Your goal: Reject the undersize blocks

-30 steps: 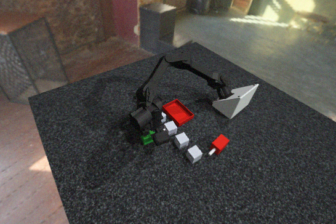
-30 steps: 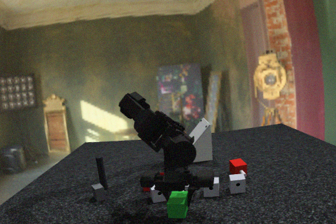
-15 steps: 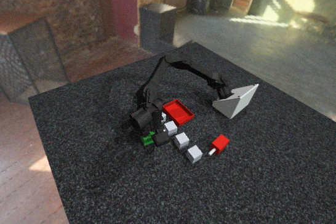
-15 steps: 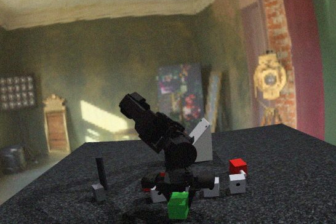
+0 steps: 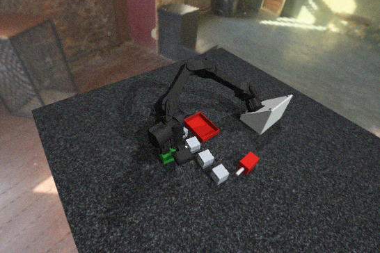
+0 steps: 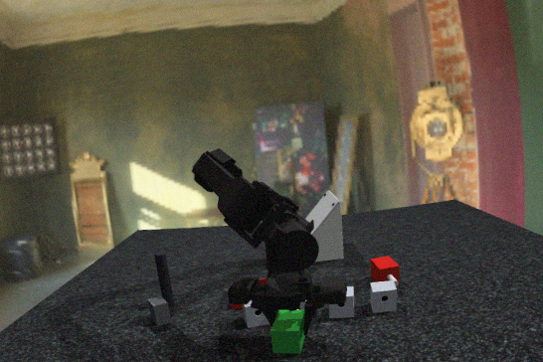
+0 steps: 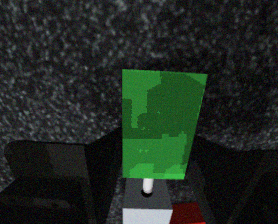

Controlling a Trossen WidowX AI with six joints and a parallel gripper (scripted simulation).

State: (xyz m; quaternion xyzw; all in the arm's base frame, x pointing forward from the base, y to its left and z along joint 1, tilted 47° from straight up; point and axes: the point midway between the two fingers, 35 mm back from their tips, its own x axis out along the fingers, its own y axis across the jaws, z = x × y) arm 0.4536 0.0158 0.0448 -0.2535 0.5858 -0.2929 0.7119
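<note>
your gripper [image 5: 172,154] [image 6: 289,316] [image 7: 150,129] is about half open, jaws closed on the green gauge [image 5: 167,157] [image 6: 287,333] [image 7: 160,120]. in the wrist view its white pin [image 7: 148,185] points to 6 o'clock, tip at the hole of a steel block [image 7: 147,216]; can't tell how deep. top view: you've got four blocks [image 5: 205,158] in a row running toward 5 o'clock, outside the red tray [image 5: 202,127], which is at 2 o'clock from your gauge. red pin-ended piece [image 5: 248,162] [image 6: 385,269] lies at 2 o'clock from the nearest block.
</note>
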